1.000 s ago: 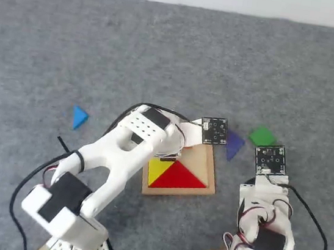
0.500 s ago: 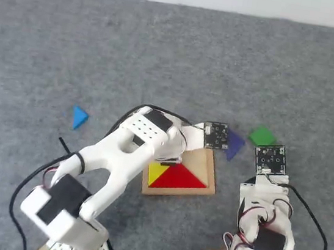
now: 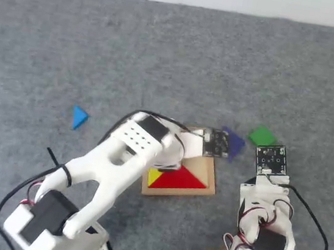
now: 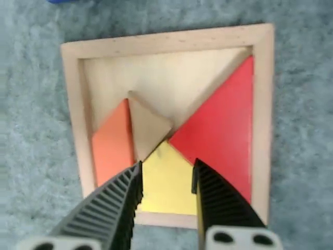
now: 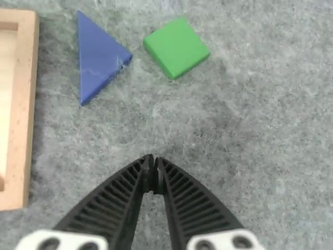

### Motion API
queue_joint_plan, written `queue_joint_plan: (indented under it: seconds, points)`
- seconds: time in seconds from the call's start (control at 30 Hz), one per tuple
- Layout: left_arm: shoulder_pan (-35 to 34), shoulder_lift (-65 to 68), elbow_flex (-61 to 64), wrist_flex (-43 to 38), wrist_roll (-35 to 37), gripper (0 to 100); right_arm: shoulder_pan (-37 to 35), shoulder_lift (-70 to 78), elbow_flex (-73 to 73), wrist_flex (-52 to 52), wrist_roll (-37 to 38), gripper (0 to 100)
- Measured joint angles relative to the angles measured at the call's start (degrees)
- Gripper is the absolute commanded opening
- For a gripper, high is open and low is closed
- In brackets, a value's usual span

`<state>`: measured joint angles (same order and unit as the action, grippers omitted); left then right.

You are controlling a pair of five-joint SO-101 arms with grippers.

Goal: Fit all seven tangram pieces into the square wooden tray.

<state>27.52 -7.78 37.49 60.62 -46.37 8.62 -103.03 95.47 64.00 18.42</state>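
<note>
Four pieces lie inside the square wooden tray point(image 4: 166, 39) on the grey bench point(image 3: 164, 51): a large red triangle point(image 4: 223, 140) along one wall, a yellow triangle point(image 4: 165, 179) whose point meets it near the tray's middle, an orange piece point(image 4: 112, 148) against the opposite wall, and a tan triangle point(image 4: 147, 127) between the orange and red pieces. The rest of the tray floor is bare wood. The left claw point(image 4: 167, 165) hangs over the tray with its fingers apart, straddling the yellow triangle and holding nothing. Three pieces rest on the bench outside the tray: a dark blue triangle point(image 5: 96, 57) just beside the tray's rim, a green square point(image 5: 177, 47) near that triangle, and a small light blue triangle point(image 3: 79, 116) well apart on the tray's other side. The right claw point(image 5: 153, 161) sits over bare bench short of the green square, its fingers together and empty.
</note>
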Motion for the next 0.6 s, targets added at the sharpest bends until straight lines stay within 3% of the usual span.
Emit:
queue_joint_plan:
  seconds: [0.37,0.6]
  points:
    - [-12.48,0.00,-2.90,-1.41,11.43,16,0.00,0.00,0.00,0.00,0.00,0.9]
    - [-33.67,0.00,-4.48,-2.64,21.71,16,0.00,0.00,0.00,0.00,0.00,0.9]
